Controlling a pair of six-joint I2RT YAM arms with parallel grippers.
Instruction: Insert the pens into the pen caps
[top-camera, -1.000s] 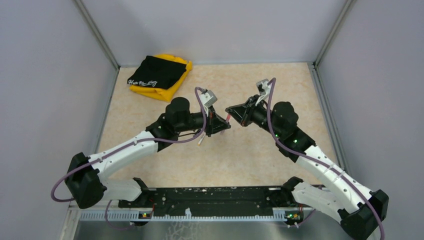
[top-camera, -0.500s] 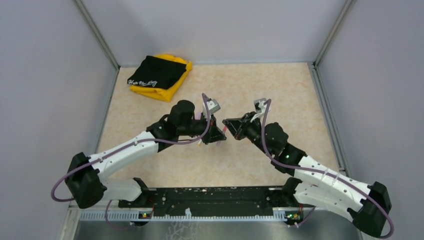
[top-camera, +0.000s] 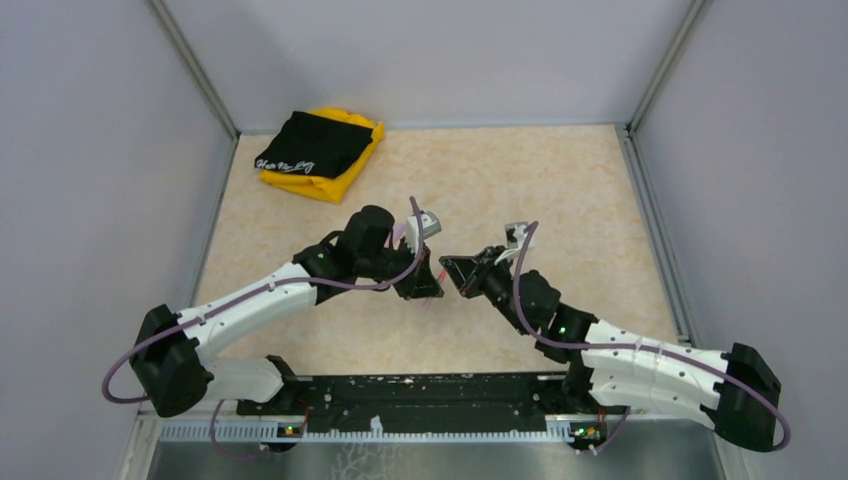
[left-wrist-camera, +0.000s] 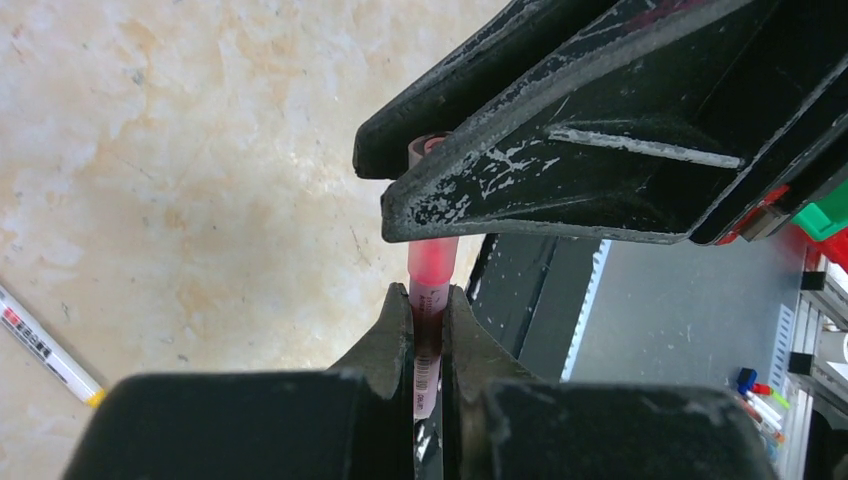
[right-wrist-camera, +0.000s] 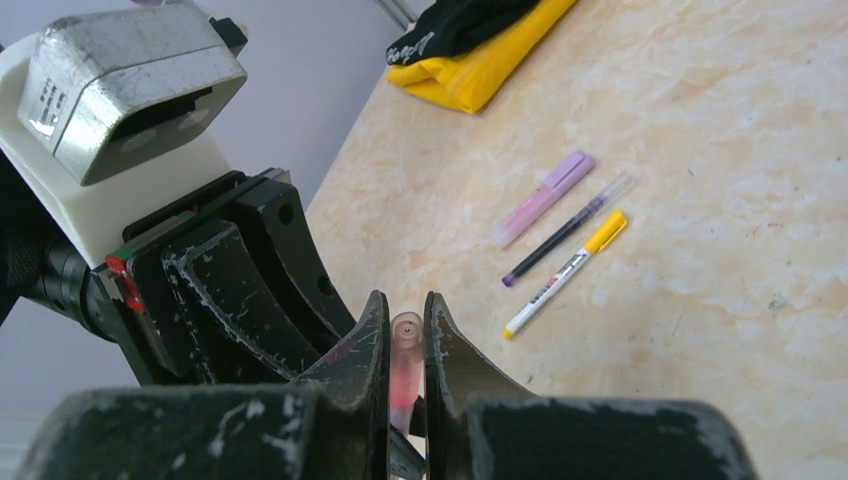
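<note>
A folded yellow and black cloth (top-camera: 318, 150) lies at 11 o'clock on the surface (top-camera: 520, 180), well apart from the work and seemingly no part of it. Reaching in from 7 o'clock, the left fingers (left-wrist-camera: 392, 335) are clamped on the pink pen (left-wrist-camera: 432, 265). They hold it low on the barrel, so its red end juts free toward the other arm. That end meets the pink cap (right-wrist-camera: 406, 340), pinched crosswise in the right fingers (right-wrist-camera: 447, 350), which come in from 5 o'clock. Both are held in the air near the centre of the surface, most likely because a cap this small would slide if pushed against while lying flat. Red shows inside the cap's lower part, so the pen seems partly entered, but how deep cannot be told.

On the surface, at 2 o'clock from the cap in the right wrist view, a pink pen with its lilac cap (right-wrist-camera: 545, 198) on, a dark pen (right-wrist-camera: 568, 230) and a yellow-ended white pen (right-wrist-camera: 560, 280) lie side by side, near one another.
</note>
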